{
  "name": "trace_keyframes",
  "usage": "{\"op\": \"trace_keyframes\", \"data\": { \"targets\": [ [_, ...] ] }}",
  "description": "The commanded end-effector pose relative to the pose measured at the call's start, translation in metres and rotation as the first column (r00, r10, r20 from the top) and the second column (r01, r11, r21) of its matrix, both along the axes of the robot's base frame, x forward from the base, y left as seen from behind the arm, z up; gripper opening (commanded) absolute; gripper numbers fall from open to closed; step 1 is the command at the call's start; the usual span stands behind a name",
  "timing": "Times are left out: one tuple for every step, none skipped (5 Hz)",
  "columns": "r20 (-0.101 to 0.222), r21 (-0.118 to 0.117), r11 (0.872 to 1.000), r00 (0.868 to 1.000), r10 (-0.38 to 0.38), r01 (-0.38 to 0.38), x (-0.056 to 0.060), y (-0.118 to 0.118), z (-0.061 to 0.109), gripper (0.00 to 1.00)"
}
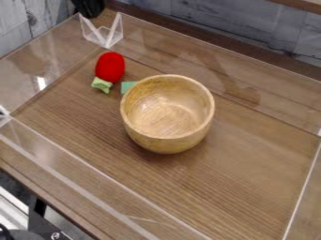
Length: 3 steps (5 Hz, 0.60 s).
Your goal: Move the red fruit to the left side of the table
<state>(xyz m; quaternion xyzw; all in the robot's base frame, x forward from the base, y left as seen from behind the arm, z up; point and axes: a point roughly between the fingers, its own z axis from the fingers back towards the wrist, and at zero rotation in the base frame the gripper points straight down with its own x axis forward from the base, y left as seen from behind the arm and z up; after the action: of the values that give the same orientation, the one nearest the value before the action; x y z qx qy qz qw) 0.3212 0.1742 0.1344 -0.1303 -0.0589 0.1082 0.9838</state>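
Camera view: red rounded toy fruit with green leafy base [111, 67] on brown wood-grain worktop [238, 178], upper left of picture, leafy end toward viewer. Flat green piece [127, 86] just beside, partly behind round pale wooden bowl [168, 113]. 1 black claw [88, 9] at top edge, cut off; cannot tell whether spread or pressed together. Clear plastic wall [28, 47] along left.

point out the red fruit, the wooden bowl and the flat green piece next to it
red toy fruit [111, 65]: camera view, middle of its red body
wooden bowl [167, 111]: camera view, inside floor
flat green piece [127, 86]: camera view, visible part beside the bowl's rim
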Motion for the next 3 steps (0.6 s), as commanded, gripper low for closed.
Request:
{"op": "trace_keyframes", "data": {
  "targets": [
    [0.038, 0.048, 0.999, 0.999, 0.015, -0.017, 0.009, 0.003, 0.011, 0.0],
    [0.026, 0.055, 0.998, 0.999, 0.03, -0.031, 0.012, 0.001, 0.005, 0.0],
    [0.014, 0.062, 0.997, 0.999, 0.043, -0.044, 0.014, -0.007, -0.009, 0.0]
  ]
}}
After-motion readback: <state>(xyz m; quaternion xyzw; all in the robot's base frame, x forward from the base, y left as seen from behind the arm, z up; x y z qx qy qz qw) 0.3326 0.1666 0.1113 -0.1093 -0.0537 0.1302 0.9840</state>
